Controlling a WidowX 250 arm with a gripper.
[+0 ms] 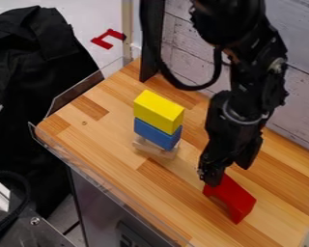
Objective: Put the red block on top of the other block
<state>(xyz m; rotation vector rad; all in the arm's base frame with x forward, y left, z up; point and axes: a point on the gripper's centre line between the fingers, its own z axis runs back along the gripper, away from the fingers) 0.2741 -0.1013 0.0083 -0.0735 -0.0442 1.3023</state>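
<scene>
Gripper (pixel 215 174) hangs right of centre, at the upper end of the red block (pixel 233 198), lower right on the wooden table (pixel 112 144); whether it grips, I can't tell. Yellow block (pixel 158 110) tops blue block (pixel 156 133) near centre, above a pale wooden piece (pixel 149 148).

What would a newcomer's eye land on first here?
Probably the yellow block, topping a stack on the blue block and a wooden piece, near the view's middle. Next, the bright red block on the table at lower right, with the black gripper right at its upper end.
</scene>
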